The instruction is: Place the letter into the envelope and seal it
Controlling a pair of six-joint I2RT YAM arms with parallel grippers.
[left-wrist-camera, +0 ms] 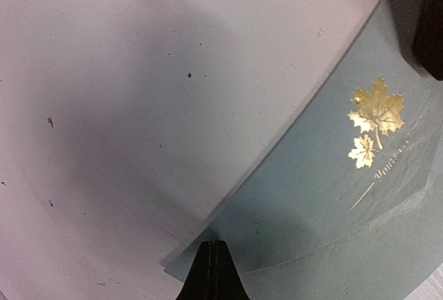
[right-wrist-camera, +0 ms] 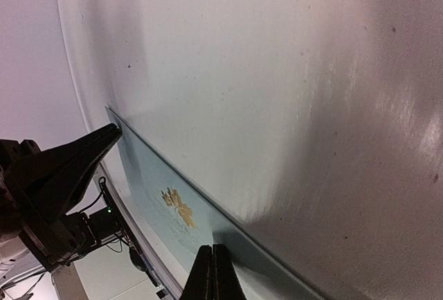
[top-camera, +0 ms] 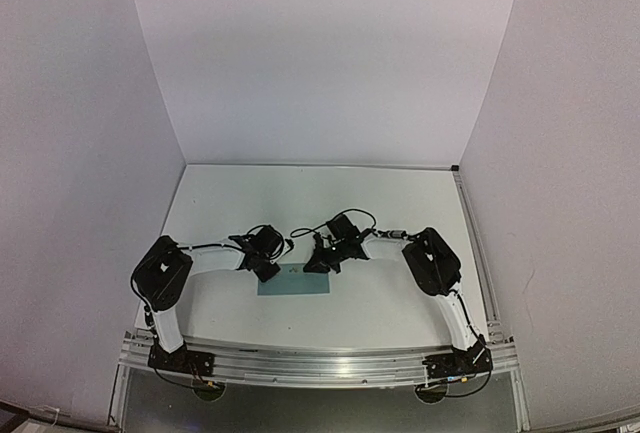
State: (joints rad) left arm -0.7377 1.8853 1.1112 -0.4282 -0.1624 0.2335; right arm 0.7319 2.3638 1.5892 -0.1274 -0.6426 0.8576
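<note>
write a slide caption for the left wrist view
Left claw resting on a corner of the pale teal envelope, gold maple-leaf print facing the camera.

The envelope [left-wrist-camera: 325, 237] is smooth, matt, pale teal paper, stamped with shiny gold-foil maple leaves [left-wrist-camera: 377, 109]. The tabletop [left-wrist-camera: 138, 106] is a smooth white surface with a soft sheen, dotted with small dark specks. My left fingers [left-wrist-camera: 204, 283] look like matt black plastic, and the rail [top-camera: 320, 363] is brushed silvery metal.
</note>
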